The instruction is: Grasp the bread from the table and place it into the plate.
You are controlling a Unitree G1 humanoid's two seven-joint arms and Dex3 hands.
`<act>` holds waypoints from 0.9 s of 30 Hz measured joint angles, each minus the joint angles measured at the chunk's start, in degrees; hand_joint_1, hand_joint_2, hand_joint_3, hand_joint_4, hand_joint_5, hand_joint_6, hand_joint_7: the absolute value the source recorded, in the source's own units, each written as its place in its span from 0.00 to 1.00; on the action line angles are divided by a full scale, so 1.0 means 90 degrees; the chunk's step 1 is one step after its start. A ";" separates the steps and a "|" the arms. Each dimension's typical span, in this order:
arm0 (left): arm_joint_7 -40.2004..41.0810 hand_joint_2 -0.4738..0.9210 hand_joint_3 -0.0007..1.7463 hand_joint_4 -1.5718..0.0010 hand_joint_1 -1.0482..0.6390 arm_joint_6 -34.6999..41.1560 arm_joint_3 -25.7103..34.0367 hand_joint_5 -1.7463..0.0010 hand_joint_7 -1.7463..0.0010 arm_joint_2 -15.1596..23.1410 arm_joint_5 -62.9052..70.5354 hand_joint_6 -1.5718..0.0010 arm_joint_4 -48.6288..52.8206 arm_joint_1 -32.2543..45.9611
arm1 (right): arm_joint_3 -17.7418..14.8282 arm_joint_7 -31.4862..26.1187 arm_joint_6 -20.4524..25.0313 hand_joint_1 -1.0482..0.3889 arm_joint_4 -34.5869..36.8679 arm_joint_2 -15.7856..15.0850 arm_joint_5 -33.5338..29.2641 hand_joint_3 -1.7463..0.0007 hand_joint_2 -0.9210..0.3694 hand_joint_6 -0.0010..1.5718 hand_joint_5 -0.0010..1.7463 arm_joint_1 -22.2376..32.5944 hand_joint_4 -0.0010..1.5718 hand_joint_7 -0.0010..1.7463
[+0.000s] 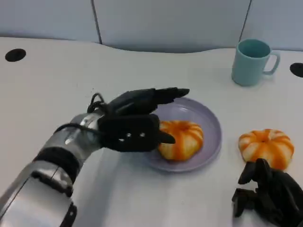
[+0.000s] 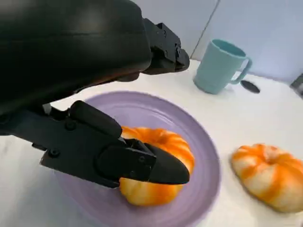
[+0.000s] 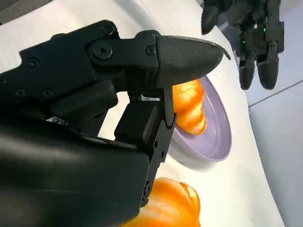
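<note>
Head view: round lavender plate [image 1: 210, 127] sits centre-right of frame on the white counter [image 1: 142, 66]. One orange-and-white glazed ring-shaped bread [image 1: 182, 138] lies on the plate, near its centre. A second orange-and-white ring bread [image 1: 266, 147] lies on the counter at right of frame, beside the plate, not touching it.

Left hand [image 1: 137, 120] is at centre frame over the plate's left edge, released: fingers [image 1: 163, 95] stretched out above the plate, thumb below them, tip just beside the bread on the plate. Left wrist view confirms it, with a gap between thumb and upper fingers and the bread [image 2: 156, 170] lying free on the plate [image 2: 189, 132] just past the thumb tip. Can't tell whether the thumb actually touches the bread.

Right hand [image 1: 270, 191] is at lower right of frame, low by the counter just below the second bread, fingers curled in, nothing in them. Right wrist view shows that bread [image 3: 170, 205] close under the hand.

Light teal ceramic mug [image 1: 253, 61] stands upright at upper right of frame, handle to the right, well apart from the plate. Two dark round holes in the counter: upper left [image 1: 15, 55] and right edge [image 1: 297, 69].
</note>
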 measured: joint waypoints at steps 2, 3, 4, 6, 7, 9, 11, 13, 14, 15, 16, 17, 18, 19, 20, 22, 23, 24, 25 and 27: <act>-0.0272 1.00 0.17 0.99 0.19 -0.0173 0.0377 0.74 0.98 0.0013 -0.0444 0.88 -0.0097 0.0264 | -0.0007 0.0015 -0.0047 0.41 0.0040 0.0000 0.0000 0.73 0.00 0.75 0.69 -0.0010 0.82 0.63; -0.0353 1.00 0.17 0.99 0.19 -0.0257 0.0501 0.72 0.98 0.0019 -0.0611 0.87 -0.0143 0.0371 | -0.0007 0.0021 -0.0088 0.42 0.0069 0.0000 -0.0003 0.73 0.00 0.75 0.68 -0.0014 0.83 0.63; -0.0519 1.00 0.17 0.99 0.20 -0.0316 0.0666 0.71 0.98 0.0026 -0.0830 0.87 -0.0249 0.0510 | -0.0004 0.0013 -0.0103 0.42 0.0082 0.0002 -0.0005 0.73 0.00 0.75 0.68 -0.0024 0.83 0.62; -0.1005 1.00 0.17 0.96 0.19 -0.0408 0.1033 0.68 0.97 0.0009 -0.1413 0.85 -0.0490 0.0821 | 0.0005 0.0006 -0.0105 0.42 0.0087 0.0005 -0.0007 0.73 0.00 0.76 0.68 -0.0030 0.83 0.62; -0.1285 1.00 0.17 0.94 0.18 -0.0411 0.1233 0.67 0.97 -0.0022 -0.1740 0.84 -0.0611 0.1001 | 0.0013 0.0007 -0.0112 0.42 0.0089 0.0005 -0.0010 0.73 0.00 0.76 0.68 -0.0032 0.83 0.62; -0.1769 1.00 0.18 0.88 0.18 -0.0367 0.1618 0.64 0.96 -0.0136 -0.2390 0.81 -0.0864 0.1394 | 0.0019 0.0015 -0.0125 0.41 0.0100 0.0004 -0.0010 0.73 0.00 0.76 0.68 -0.0039 0.83 0.62; -0.2046 1.00 0.16 0.82 0.20 -0.0279 0.1896 0.60 0.94 -0.0240 -0.2847 0.76 -0.1163 0.1746 | 0.0028 0.0015 -0.0146 0.41 0.0117 0.0003 -0.0013 0.74 0.00 0.77 0.68 -0.0048 0.83 0.61; -0.2310 1.00 0.14 0.78 0.22 0.0042 0.2201 0.57 0.93 -0.0392 -0.3435 0.71 -0.1613 0.2113 | 0.0030 0.0003 -0.0146 0.41 0.0127 0.0005 -0.0011 0.74 0.00 0.77 0.68 -0.0060 0.83 0.61; -0.2399 1.00 0.14 0.77 0.24 0.0283 0.2387 0.55 0.93 -0.0510 -0.3811 0.69 -0.1922 0.2324 | 0.0032 -0.0007 -0.0137 0.41 0.0127 0.0007 -0.0008 0.74 0.00 0.77 0.68 -0.0064 0.84 0.61; -0.2484 1.00 0.14 0.76 0.26 0.0561 0.2526 0.53 0.92 -0.0621 -0.4136 0.67 -0.2225 0.2546 | 0.0031 -0.0020 -0.0115 0.41 0.0126 0.0009 -0.0008 0.74 0.00 0.77 0.68 -0.0072 0.84 0.61; -0.2553 1.00 0.14 0.75 0.27 0.0910 0.2662 0.51 0.91 -0.0746 -0.4474 0.66 -0.2611 0.2807 | 0.0031 -0.0050 -0.0086 0.40 0.0118 0.0010 -0.0006 0.75 0.00 0.77 0.68 -0.0079 0.84 0.61; -0.2599 1.00 0.14 0.74 0.29 0.1245 0.2761 0.49 0.91 -0.0855 -0.4775 0.64 -0.2958 0.3056 | 0.0034 -0.0089 -0.0051 0.41 0.0102 0.0010 -0.0008 0.75 0.00 0.77 0.67 -0.0083 0.84 0.61; -0.2625 1.00 0.14 0.73 0.29 0.1641 0.2838 0.48 0.90 -0.0958 -0.5047 0.63 -0.3332 0.3337 | 0.0035 -0.0120 0.0002 0.41 0.0080 0.0012 -0.0004 0.75 0.00 0.77 0.67 -0.0089 0.83 0.62; -0.2630 1.00 0.14 0.72 0.30 0.1988 0.2890 0.47 0.90 -0.1031 -0.5248 0.61 -0.3618 0.3570 | 0.0033 -0.0135 0.0058 0.41 0.0063 0.0012 0.0000 0.74 0.00 0.76 0.68 -0.0099 0.83 0.62; -0.2614 1.00 0.13 0.71 0.32 0.2369 0.2927 0.44 0.88 -0.1084 -0.5433 0.59 -0.3947 0.3801 | 0.0037 -0.0142 0.0076 0.41 0.0054 0.0009 -0.0004 0.74 0.00 0.76 0.68 -0.0104 0.83 0.62; -0.2424 1.00 0.13 0.70 0.34 0.3114 0.3018 0.42 0.88 -0.1187 -0.5750 0.58 -0.4688 0.4250 | 0.0045 -0.0134 0.0055 0.41 0.0053 0.0003 -0.0010 0.74 0.00 0.76 0.67 -0.0096 0.84 0.62; -0.2315 1.00 0.11 0.69 0.36 0.3379 0.3048 0.40 0.87 -0.1225 -0.5879 0.57 -0.4990 0.4418 | 0.0047 -0.0129 0.0047 0.42 0.0054 0.0002 -0.0011 0.73 0.00 0.75 0.67 -0.0094 0.84 0.62; -0.2191 1.00 0.11 0.69 0.36 0.3616 0.3086 0.40 0.86 -0.1253 -0.5925 0.57 -0.5307 0.4596 | 0.0053 -0.0117 0.0044 0.42 0.0057 0.0000 -0.0011 0.73 0.00 0.75 0.67 -0.0093 0.84 0.62; -0.2073 1.00 0.11 0.68 0.37 0.3788 0.3106 0.40 0.86 -0.1265 -0.5933 0.57 -0.5548 0.4738 | 0.0061 -0.0108 0.0040 0.42 0.0057 -0.0003 -0.0012 0.73 0.00 0.75 0.67 -0.0092 0.84 0.62; -0.1835 1.00 0.13 0.62 0.40 0.4052 0.3130 0.35 0.82 -0.1276 -0.5919 0.51 -0.5927 0.4964 | 0.0079 -0.0100 0.0039 0.42 0.0058 -0.0006 -0.0015 0.73 0.00 0.76 0.67 -0.0091 0.84 0.62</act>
